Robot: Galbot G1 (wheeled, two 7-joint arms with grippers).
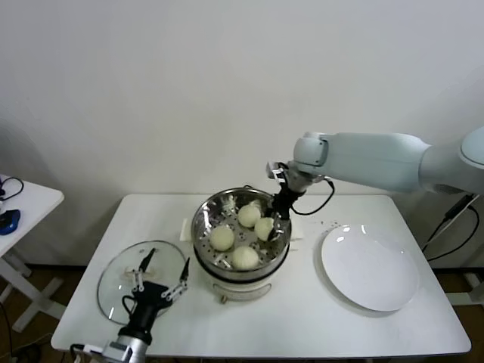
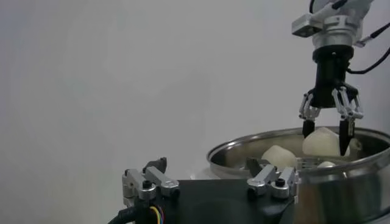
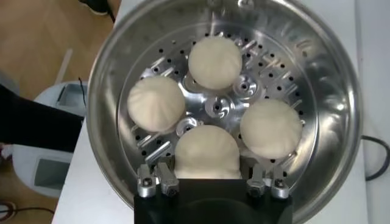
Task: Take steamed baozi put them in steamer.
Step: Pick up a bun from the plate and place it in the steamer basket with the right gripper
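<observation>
Steamer (image 1: 203,227): a round shiny steel basket with a perforated floor, sitting on a white electric cooker base at the centre of the head view, on a white rectangular counter (image 1: 302,318). Inside it are all four steamed baozi, small round cream-white dough buns: one toward the basket's upper middle (image 1: 249,215), one at its right side (image 1: 265,228), one at its left (image 1: 221,238) and one at its lower edge (image 1: 245,258). Three sit apart from one another on the perforated floor, and the right gripper still holds the right-hand one above it.

The right gripper (image 1: 277,217) reaches in from the right of the frame on a long white arm and hangs over the right side of the basket, its black tips set on either side of the right-hand bun. In the left wrist view its jaws (image 2: 327,128) close against that bun (image 2: 322,143), which hangs down inside the basket's rim (image 2: 256,151). The right wrist view looks straight down into the basket (image 3: 341,79), with that same bun (image 3: 207,152) at the lower middle of the picture, between the jaws.

The left gripper (image 1: 160,278) rests at the lower left of the head view, jaws spread wide and holding nothing, above a round glass lid (image 1: 113,287) lying flat on the counter just left of the cooker. A flat round white plate (image 1: 370,268) lies on the counter at the right, well apart from the steamer.
</observation>
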